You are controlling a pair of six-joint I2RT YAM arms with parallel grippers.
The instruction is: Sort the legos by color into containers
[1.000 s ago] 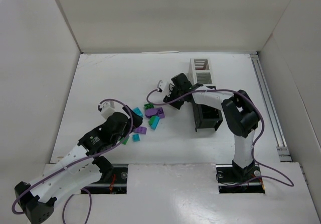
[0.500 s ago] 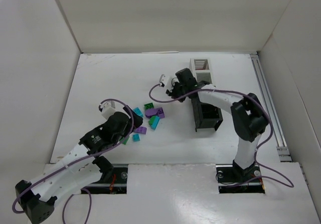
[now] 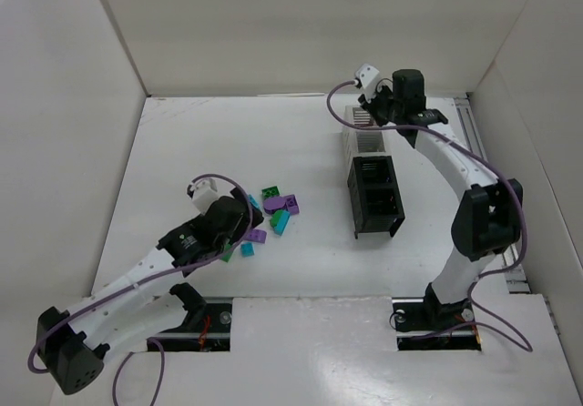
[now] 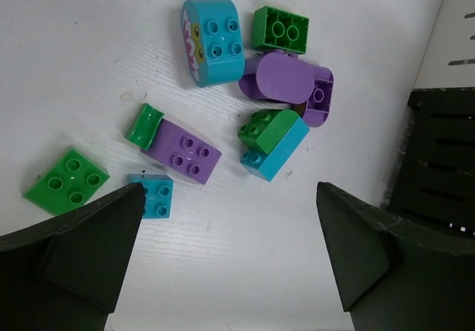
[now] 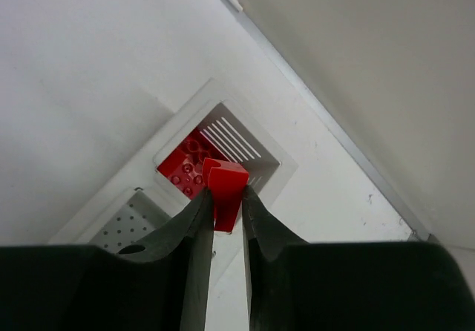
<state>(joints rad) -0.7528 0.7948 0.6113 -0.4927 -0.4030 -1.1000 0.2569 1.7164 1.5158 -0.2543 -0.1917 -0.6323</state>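
Note:
My right gripper (image 3: 381, 107) is shut on a red lego (image 5: 226, 188) and holds it above the far white container (image 5: 245, 149), where other red legos (image 5: 184, 169) lie. The row of containers runs from white (image 3: 364, 131) to black (image 3: 375, 192). My left gripper (image 4: 226, 231) is open and empty, low over the table just short of the lego pile (image 3: 273, 210). In the left wrist view the pile shows a cyan rounded brick (image 4: 214, 40), green bricks (image 4: 280, 29) (image 4: 67, 180), purple bricks (image 4: 286, 79) (image 4: 182, 149), a green-on-cyan pair (image 4: 273, 142) and a small cyan brick (image 4: 151, 195).
The black containers' slatted wall (image 4: 438, 160) stands at the right of the left wrist view. White walls enclose the table on the left, back and right. A metal rail (image 3: 487, 178) runs along the right edge.
My right arm swung from beside the lego pile to above the far white container, carrying the red lego. My left gripper edged slightly toward the pile.

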